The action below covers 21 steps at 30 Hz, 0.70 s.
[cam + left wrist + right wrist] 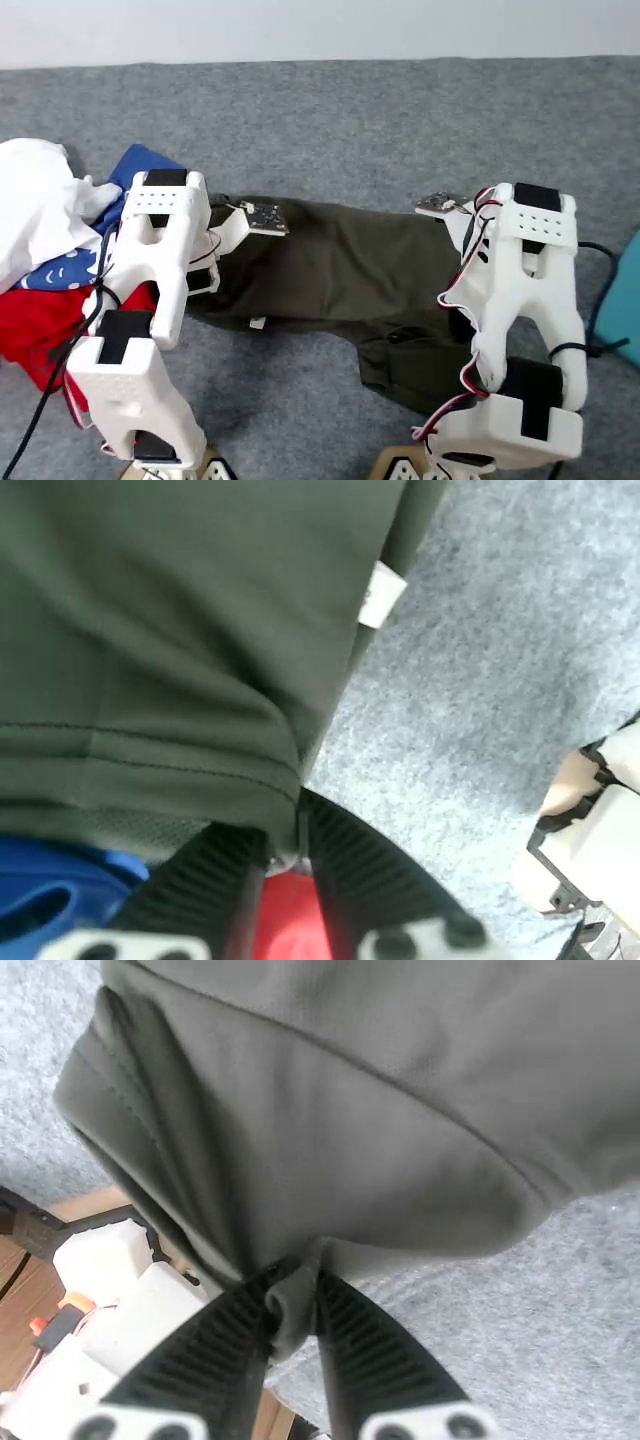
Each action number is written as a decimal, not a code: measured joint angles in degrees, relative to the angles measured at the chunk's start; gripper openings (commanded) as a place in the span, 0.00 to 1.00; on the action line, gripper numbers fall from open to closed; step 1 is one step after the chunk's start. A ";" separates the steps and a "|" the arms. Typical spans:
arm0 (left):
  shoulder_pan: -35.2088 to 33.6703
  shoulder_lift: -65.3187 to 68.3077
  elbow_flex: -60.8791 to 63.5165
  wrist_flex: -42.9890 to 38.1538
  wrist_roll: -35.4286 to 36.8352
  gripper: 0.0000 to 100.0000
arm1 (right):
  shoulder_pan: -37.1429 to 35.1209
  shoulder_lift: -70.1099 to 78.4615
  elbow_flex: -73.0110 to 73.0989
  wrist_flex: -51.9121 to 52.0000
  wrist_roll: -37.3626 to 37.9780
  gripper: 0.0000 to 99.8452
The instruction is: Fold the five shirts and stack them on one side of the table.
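Stretching across the grey table (350, 110), the olive shirt (340, 270) lies with its long axis running arm to arm. An unfolded pile (40, 230) of white, blue and red shirts crowds its left end. Left gripper (285, 855) pinches its hem; right gripper (293, 1305) clenches bunched cloth at the other end.

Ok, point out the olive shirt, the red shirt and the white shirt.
olive shirt (340, 265), high view, flat middle of its body.
red shirt (30, 320), high view, its bunched middle.
white shirt (35, 200), high view, its crumpled upper fold.
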 measured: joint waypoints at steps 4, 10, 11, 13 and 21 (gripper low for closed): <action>-0.35 0.00 0.09 0.00 0.00 0.09 | 0.00 0.00 0.00 0.00 0.00 0.01; -0.35 0.00 0.09 0.00 0.00 0.13 | 0.00 0.00 0.00 0.00 0.00 0.08; -0.35 0.00 0.09 0.00 0.00 0.13 | 0.00 0.00 0.00 0.00 0.00 0.13; -0.35 0.00 0.09 0.00 0.00 0.14 | 0.00 0.00 0.00 0.00 0.00 0.22; -1.23 0.00 -1.14 0.00 0.00 0.15 | 0.00 0.00 0.00 0.00 0.00 0.28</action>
